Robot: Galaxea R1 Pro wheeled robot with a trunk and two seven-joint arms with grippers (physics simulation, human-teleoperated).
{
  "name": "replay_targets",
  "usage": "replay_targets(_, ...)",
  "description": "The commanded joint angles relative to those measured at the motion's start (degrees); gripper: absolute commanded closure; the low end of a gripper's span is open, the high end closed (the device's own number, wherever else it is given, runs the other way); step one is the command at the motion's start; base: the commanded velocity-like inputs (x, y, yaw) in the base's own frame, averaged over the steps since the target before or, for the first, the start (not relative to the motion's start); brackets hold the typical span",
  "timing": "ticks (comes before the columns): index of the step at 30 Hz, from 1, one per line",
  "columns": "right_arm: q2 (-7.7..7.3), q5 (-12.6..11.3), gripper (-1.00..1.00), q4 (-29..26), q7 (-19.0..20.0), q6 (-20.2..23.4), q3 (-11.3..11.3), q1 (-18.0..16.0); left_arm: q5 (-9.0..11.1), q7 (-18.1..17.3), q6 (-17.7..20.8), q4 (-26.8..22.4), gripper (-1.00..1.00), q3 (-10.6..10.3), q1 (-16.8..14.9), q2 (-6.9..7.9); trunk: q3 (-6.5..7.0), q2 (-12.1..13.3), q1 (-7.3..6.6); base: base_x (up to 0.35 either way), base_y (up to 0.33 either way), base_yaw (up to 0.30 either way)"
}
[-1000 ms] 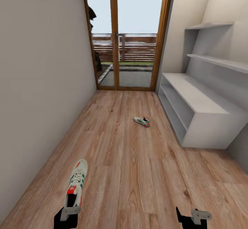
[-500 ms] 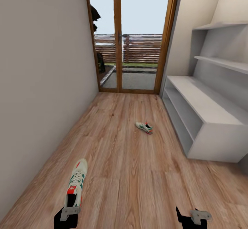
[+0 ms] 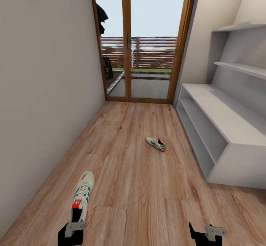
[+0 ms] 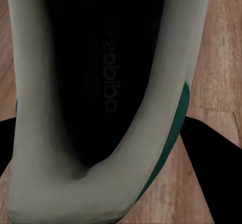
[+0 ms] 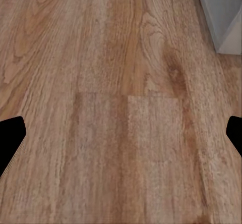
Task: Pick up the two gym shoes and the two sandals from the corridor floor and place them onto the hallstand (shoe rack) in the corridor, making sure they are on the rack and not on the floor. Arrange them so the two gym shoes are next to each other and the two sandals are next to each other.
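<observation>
One cream-white gym shoe (image 3: 82,194) is hanging by its heel, toe pointing forward above the corridor floor (image 3: 147,187); its mate (image 3: 155,143) is lying mid-corridor near the pale hallstand (image 3: 236,127).

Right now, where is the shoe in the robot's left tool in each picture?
Head view: the gym shoe is at lower left, toe pointing away, heel at the left tool.
Left wrist view: close up, its dark inside in the middle.
Right wrist view: hallstand corner and planks.
Shared landmark: the wooden floor.
</observation>
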Motion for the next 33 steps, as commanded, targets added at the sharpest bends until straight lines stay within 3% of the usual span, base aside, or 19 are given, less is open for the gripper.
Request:
replay_targets(1,0.00,-0.41,-1.00,0.05,0.23,-0.17,-0.02,-0.03,0.07,0.12,-0.18,0.02,1.00,-0.05,-0.02,0.01,-0.05,-0.02,0.03,0.338,-0.001,0.000)
replay_targets(16,0.00,-0.49,-1.00,0.04,0.15,-0.22,-0.02,-0.03,0.03,0.12,-0.18,0.02,1.00,-0.05,-0.04,0.01,-0.05,-0.02,0.03,0.338,0.000,0.090)
replay_targets(33,0.00,-0.50,-1.00,0.04,0.19,-0.17,-0.02,-0.03,0.03,0.12,-0.18,0.02,1.00,-0.08,-0.05,0.01,-0.05,-0.02,0.03,0.338,0.000,0.006)
